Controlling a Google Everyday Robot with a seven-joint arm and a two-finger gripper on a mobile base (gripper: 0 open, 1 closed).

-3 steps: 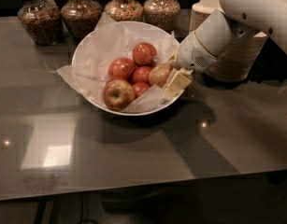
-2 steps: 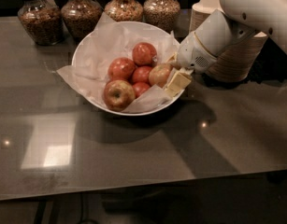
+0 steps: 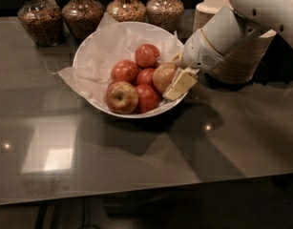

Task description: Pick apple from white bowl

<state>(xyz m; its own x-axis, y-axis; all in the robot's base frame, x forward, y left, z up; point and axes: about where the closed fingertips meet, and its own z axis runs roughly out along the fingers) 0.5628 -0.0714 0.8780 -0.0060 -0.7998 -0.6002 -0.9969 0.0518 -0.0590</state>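
Bowl (image 3: 136, 114): white, paper-lined, on tabletop (image 3: 136, 171). Apple (image 3: 161, 75): pale yellow-pink, inside bowl at its 3 o'clock rim, touching red apples (image 3: 147, 55). Pincer (image 3: 172, 78): reaching in from 2 o'clock, clamped around apple. Jars (image 3: 81, 15): at 12 o'clock behind bowl.

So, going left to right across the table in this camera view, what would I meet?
Left rim of the wide white paper-lined bowl, yellow-centred red-edged apple, pale golden-yellow blushed apple, the robot's cream gripper at the bowl's right rim beside that apple, stack of beige bowls.
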